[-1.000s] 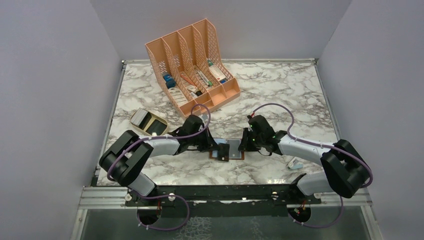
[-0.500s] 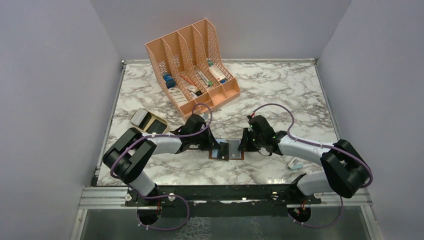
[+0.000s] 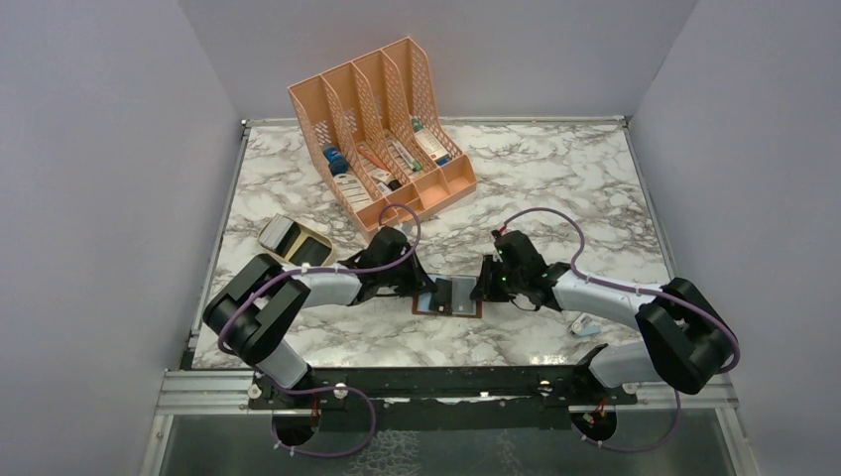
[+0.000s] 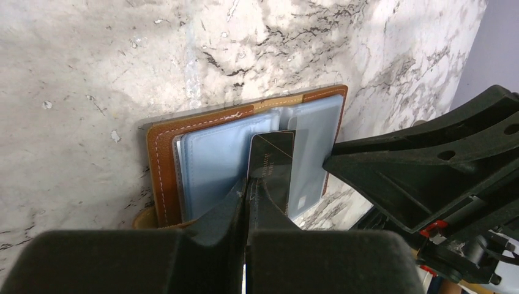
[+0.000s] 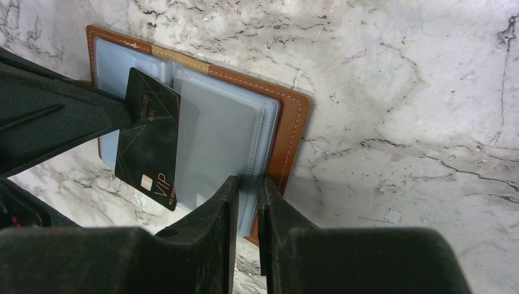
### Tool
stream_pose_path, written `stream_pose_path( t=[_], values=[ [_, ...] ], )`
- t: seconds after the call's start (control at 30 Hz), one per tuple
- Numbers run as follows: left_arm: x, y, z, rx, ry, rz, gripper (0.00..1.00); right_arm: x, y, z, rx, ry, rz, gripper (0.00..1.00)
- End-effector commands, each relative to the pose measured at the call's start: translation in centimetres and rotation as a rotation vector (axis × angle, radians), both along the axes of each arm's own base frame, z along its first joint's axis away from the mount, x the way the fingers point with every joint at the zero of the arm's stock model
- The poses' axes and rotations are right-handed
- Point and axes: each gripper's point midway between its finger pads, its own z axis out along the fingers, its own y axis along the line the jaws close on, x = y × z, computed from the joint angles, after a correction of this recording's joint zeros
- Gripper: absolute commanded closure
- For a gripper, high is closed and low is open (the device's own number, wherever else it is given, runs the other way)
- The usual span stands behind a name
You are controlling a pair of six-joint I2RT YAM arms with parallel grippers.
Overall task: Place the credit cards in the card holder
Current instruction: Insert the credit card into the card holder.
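Note:
The brown card holder (image 3: 458, 297) lies open on the marble table, its pale blue-grey plastic sleeves facing up (image 4: 160, 165) (image 5: 292, 122). My left gripper (image 3: 424, 290) (image 4: 246, 184) is shut on a black credit card (image 4: 272, 165) marked VIP (image 5: 150, 141). It holds the card tilted, face up, over the middle of the open holder, against the sleeves. My right gripper (image 3: 483, 291) (image 5: 248, 184) is at the holder's right side. Its fingers are nearly closed, with the edge of the sleeve stack in the narrow gap between them. No pale blue-grey or tan cards are in view.
A peach slotted desk organizer (image 3: 382, 129) with pens and small items stands at the back. A small tan and black case (image 3: 295, 241) lies to the left of the left arm. A small pale object (image 3: 585, 323) lies by the right arm near the front edge.
My left gripper has edged a little to the right with the black card, closer over the holder. The right gripper has stayed at the holder's right edge.

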Motion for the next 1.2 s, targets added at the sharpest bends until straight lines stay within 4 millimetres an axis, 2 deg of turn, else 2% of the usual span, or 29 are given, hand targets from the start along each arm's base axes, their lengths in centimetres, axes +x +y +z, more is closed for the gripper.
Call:
stream_pose_path(
  t=[0.0, 0.17, 0.57, 0.93, 1.17],
  values=[
    [1.0, 0.4, 0.3, 0.020, -0.058, 0.063, 1.00, -1.9, -0.4, -1.3, -0.002, 0.069, 0.019, 0.84],
    [1.0, 0.4, 0.3, 0.029, -0.060, 0.054, 1.00, -2.4, -0.3, -1.6, 0.005, 0.090, 0.031, 0.84],
    [1.3, 1.9, 0.2, 0.080, -0.098, 0.105, 1.00, -2.6, -0.5, -1.4, 0.016, 0.095, -0.003, 0.83],
    [0.3, 0.9, -0.2, 0.059, -0.089, 0.075, 1.00, -2.7, -0.1, -1.4, 0.050, 0.111, -0.028, 0.84],
    [-0.7, -1.1, 0.3, 0.018, -0.087, -0.026, 1.00, -2.9, -0.1, -1.3, 0.065, 0.116, -0.039, 0.84]
  ],
)
